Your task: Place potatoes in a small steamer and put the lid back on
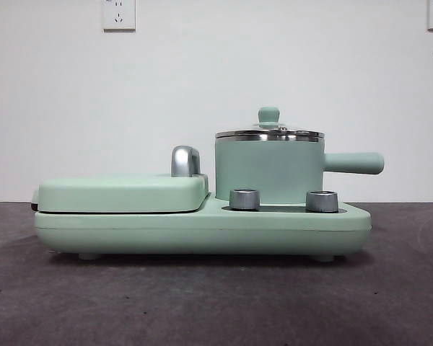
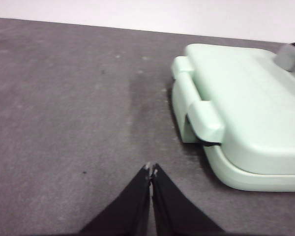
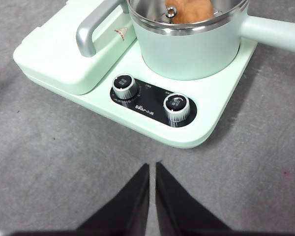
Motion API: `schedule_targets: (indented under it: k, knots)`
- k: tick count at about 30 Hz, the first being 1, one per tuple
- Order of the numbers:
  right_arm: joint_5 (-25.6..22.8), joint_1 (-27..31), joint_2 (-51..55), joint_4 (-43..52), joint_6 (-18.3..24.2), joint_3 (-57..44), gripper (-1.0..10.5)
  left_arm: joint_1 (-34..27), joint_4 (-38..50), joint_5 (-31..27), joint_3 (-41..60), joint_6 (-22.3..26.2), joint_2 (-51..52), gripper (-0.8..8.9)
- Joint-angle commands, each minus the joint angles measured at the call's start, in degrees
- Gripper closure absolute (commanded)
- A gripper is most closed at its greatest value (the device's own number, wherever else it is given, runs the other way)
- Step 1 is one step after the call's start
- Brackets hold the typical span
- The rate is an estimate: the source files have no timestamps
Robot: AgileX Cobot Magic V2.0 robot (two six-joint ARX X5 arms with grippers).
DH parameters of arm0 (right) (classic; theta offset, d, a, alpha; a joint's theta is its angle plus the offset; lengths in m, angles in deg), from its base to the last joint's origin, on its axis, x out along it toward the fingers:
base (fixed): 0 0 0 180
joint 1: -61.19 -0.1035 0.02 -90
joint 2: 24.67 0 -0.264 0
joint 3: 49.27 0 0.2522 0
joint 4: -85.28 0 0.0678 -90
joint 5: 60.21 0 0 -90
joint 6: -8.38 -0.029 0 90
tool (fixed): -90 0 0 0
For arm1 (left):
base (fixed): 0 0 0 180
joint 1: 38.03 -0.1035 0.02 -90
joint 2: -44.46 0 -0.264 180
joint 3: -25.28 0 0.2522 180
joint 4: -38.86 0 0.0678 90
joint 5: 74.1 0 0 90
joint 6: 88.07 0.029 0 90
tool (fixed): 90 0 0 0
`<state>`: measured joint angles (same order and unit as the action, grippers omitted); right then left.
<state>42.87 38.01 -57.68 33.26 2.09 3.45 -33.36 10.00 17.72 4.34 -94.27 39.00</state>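
potato (image 3: 189,10) inside small steamer (image 1: 269,171) | lid (image 1: 269,132) seated on top | left gripper (image 2: 151,169), right gripper (image 3: 152,167) both clenched empty, well apart from steamer; right nearer

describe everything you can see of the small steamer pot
The small steamer is a mint-green cylindrical pot, matte-looking, with a chrome rim and a straight green side handle. It stands upright on the mint-green cooker base, behind two silver knobs and beside the flat griddle cover. The clear glass lid with its green knob sits on the rim. In the right wrist view the orange-brown potato shows inside through the glass. Neither gripper touches it.
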Motion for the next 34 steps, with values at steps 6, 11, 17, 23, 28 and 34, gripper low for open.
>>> schedule_targets:
  k: [6, 11, 17, 23, 28, 34]
  knots:
    - [0.00, -0.31, -0.13, 2.21, 0.31, 0.13, 9.3, -2.10, 4.46, 0.07, 6.45, -2.05, 5.29, 8.07]
    - [0.00, -0.31, -0.13, 2.75, 0.31, 0.15, 9.3, -2.08, 4.39, 0.07, 6.45, -2.03, 5.01, 8.07]
    - [0.00, -0.31, -0.13, 2.73, 0.31, 0.15, 9.3, -2.08, 4.39, 0.07, 6.45, -2.03, 5.20, 8.07]
    - [-0.22, -0.31, -0.09, 2.89, 0.35, 0.15, 9.3, -2.08, 4.39, 0.07, 6.45, -2.03, 5.20, 8.07]
    - [-3.28, 2.45, 3.80, 3.02, 7.56, -1.31, 9.3, -2.08, 4.42, 0.07, 6.45, -2.03, 5.20, 8.07]
    - [-9.70, 12.35, 15.82, 16.81, 11.50, -16.48, 9.3, -2.08, 4.39, 0.07, 6.45, -2.03, 5.20, 8.07]
